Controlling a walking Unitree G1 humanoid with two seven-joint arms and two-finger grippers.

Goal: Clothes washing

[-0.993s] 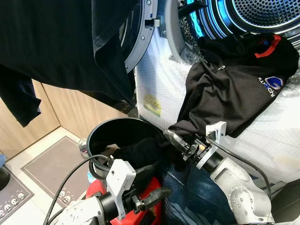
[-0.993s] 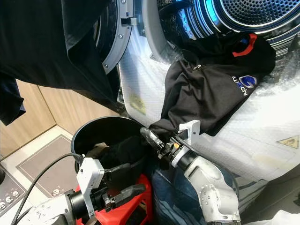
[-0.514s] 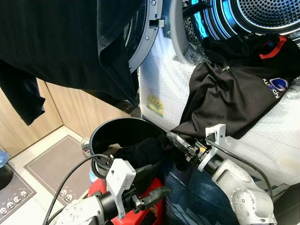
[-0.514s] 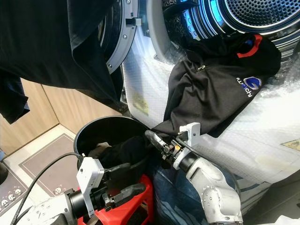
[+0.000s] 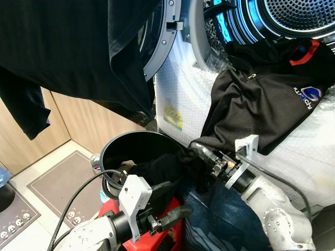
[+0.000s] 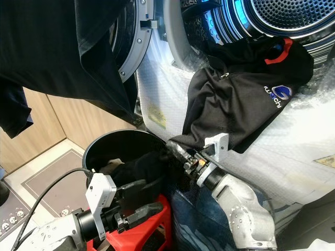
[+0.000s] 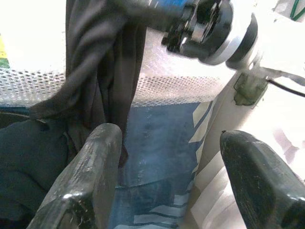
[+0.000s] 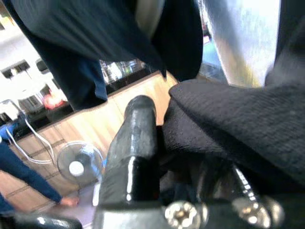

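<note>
A black garment (image 5: 162, 170) is being drawn up out of the black laundry bucket (image 5: 112, 151), part of it lying over the bucket's near rim while one fold is being pinched by the right gripper (image 5: 201, 152), whose fingers are closed tight on the cloth; in the right wrist view the fabric (image 8: 233, 119) is seen wedged against one finger (image 8: 136, 138). The same garment, a dark jacket (image 5: 261, 99) with a red collar, is draped from the lip of the washing machine drum (image 5: 293, 15), hanging down the wrapped front panel. The left gripper (image 5: 167, 206) is being held low over a red stool (image 5: 170, 232), its fingers spread wide and holding nothing.

For the lift to go well, the pinch should be kept firm and the cloth raised clear of the bucket rim before being carried toward the drum, so no trailing part is snagged. The dark clothes (image 5: 78, 57) draped over the open door (image 5: 162, 36) are being left untouched.
</note>
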